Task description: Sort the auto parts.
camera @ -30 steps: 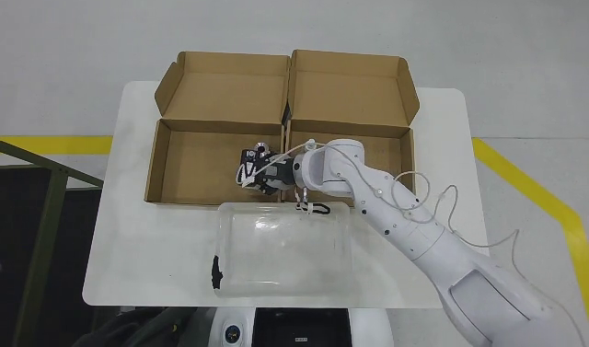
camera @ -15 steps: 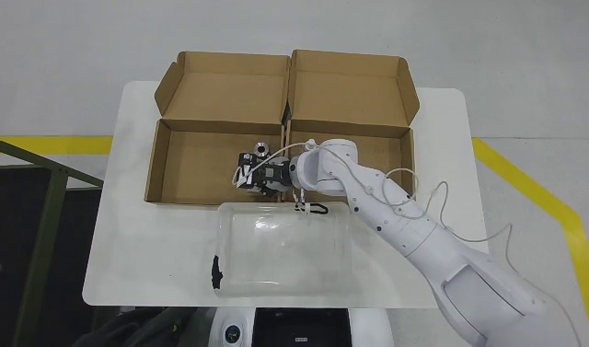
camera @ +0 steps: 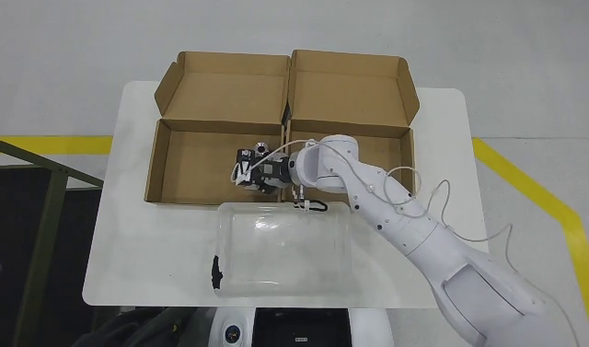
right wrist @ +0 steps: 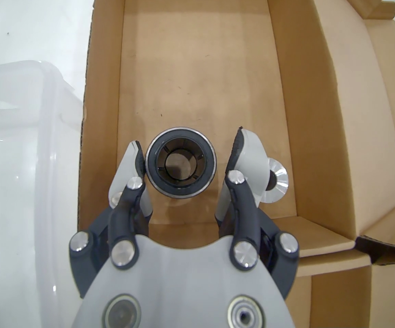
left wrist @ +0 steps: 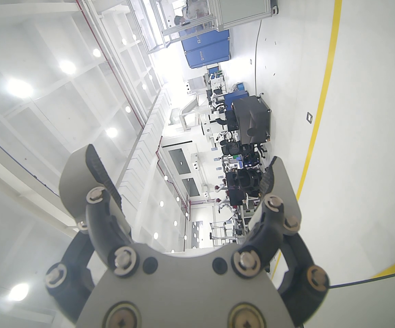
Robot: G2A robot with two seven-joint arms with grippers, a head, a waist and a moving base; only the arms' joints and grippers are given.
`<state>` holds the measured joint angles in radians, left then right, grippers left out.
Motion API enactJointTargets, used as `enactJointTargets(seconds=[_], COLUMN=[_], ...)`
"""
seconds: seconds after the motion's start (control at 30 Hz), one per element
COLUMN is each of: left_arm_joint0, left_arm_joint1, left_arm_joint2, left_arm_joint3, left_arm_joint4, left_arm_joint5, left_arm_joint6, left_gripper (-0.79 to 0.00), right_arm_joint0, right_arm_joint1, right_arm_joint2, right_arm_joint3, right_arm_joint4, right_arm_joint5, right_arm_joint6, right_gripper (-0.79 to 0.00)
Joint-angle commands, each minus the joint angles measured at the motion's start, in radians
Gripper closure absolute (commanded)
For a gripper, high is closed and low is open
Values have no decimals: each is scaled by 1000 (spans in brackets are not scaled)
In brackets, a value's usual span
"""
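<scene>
A round metal sleeve with a black ring face (right wrist: pixel 208 168) stands on the floor of the left cardboard box (right wrist: pixel 197 69). My right gripper (right wrist: pixel 187 139) is open around it: one finger touches its side, the other stands a little off. In the top view the right gripper (camera: pixel 247 174) is low inside the left box (camera: pixel 189 167), near the wall it shares with the right box. A shiny metal disc (right wrist: pixel 276 179) lies just outside one finger. My left gripper (left wrist: pixel 182 158) points roughly level across the hall, open with nothing between its fingers.
The right cardboard box (camera: pixel 368 154) adjoins the left one, both with lids folded back. A clear plastic bin (camera: pixel 285 250) sits at the table's near edge, with a small dark part (camera: pixel 217 273) at its left corner. White table (camera: pixel 129 237) lies bare left of the bin.
The right arm's wrist has shifted slightly towards the left inside the left box; the gripper stays at almost the same spot.
</scene>
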<state>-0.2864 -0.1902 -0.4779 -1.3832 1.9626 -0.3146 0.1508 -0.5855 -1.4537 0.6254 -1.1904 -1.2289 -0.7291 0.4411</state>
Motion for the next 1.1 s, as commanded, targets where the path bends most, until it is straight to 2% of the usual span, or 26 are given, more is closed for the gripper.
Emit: enactJointTargets(seconds=[0.0,0.07,0.17,0.47,0.8,0.97,1.07], left_arm_joint0=[0,0,0,0,0,0,0], left_arm_joint1=[0,0,0,0,0,0,0], left_arm_joint2=[0,0,0,0,0,0,0], left_arm_joint3=[0,0,0,0,0,0,0], left_arm_joint4=[0,0,0,0,0,0,0], left_arm_joint5=[0,0,0,0,0,0,0], left_arm_joint6=[0,0,0,0,0,0,0], left_gripper=[-785,-785,-785,-785,-785,-785,-785], right_arm_joint0=[-3,-7,-20,-107,-316,-444,-528], right_arm_joint1=[2,6,13,55,115,142,157], right_arm_joint2=[10,22,48,159,323,424,489], right_arm_joint3=[-22,-52,-100,-302,-571,-660,-701], right_arm_joint4=[0,1,4,-23,-73,-100,-123], right_arm_joint5=[-6,-11,-11,-18,-17,8,32], right_arm_joint6=[-3,-5,-20,-11,-21,-75,-128], right_gripper=[-477,-493,-468,-502,-570,-548,-573])
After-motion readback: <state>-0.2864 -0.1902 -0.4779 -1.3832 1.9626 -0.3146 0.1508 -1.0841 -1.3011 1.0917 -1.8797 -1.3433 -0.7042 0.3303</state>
